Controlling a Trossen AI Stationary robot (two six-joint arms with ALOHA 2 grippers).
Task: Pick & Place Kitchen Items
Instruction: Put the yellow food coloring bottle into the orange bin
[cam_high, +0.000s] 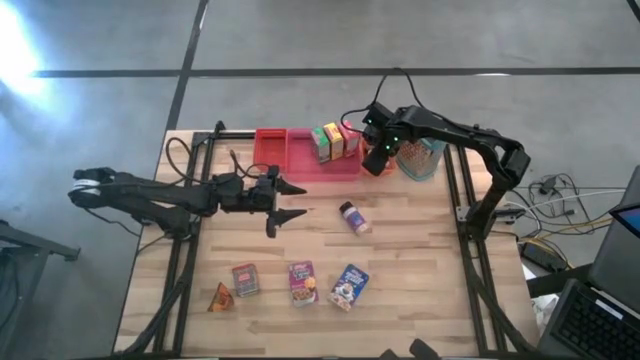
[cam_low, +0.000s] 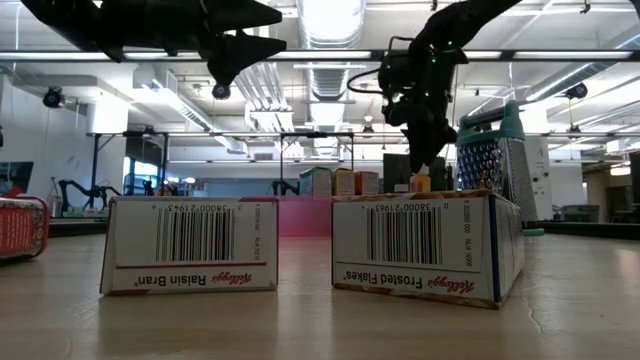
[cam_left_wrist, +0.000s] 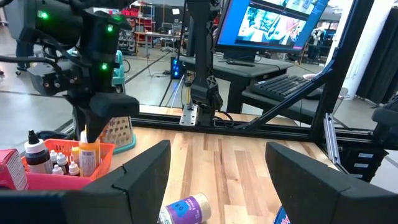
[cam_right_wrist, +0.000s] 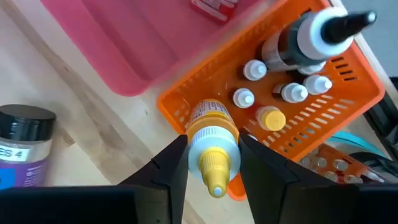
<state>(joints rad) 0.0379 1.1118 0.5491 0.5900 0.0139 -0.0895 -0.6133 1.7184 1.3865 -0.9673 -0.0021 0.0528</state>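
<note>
My right gripper (cam_right_wrist: 213, 163) is shut on a small yellow-capped bottle (cam_right_wrist: 213, 146) at the near corner of the orange basket (cam_right_wrist: 348, 93), which holds several small white-capped bottles and a taller dark one (cam_right_wrist: 311, 37). The left wrist view shows the bottle (cam_left_wrist: 88, 155) upright, its lower part behind the basket wall (cam_left_wrist: 102, 152). My left gripper (cam_high: 290, 200) hangs open and level above the table's middle, holding nothing. On the table lie a purple-labelled jar (cam_high: 353, 217), three small boxes (cam_high: 303, 283) and an orange wedge (cam_high: 220, 298). My right gripper pinches the bottle's white shoulder (cam_right_wrist: 213, 138), just under the yellow cap, between its two fingers (cam_right_wrist: 171, 165). The fingers come from above, pointing steeply down. The bottle stands upright below them inside the basket's corner; whether its bottom rests on the basket floor cannot be told.
A pink tray (cam_high: 300, 160) with small boxes (cam_high: 333, 142) at its far right, and a red tray (cam_high: 270, 142) beside it, lie at the table's far edge. A teal-framed grater (cam_high: 420, 157) stands right of the basket. Bare wood lies between jar and boxes.
</note>
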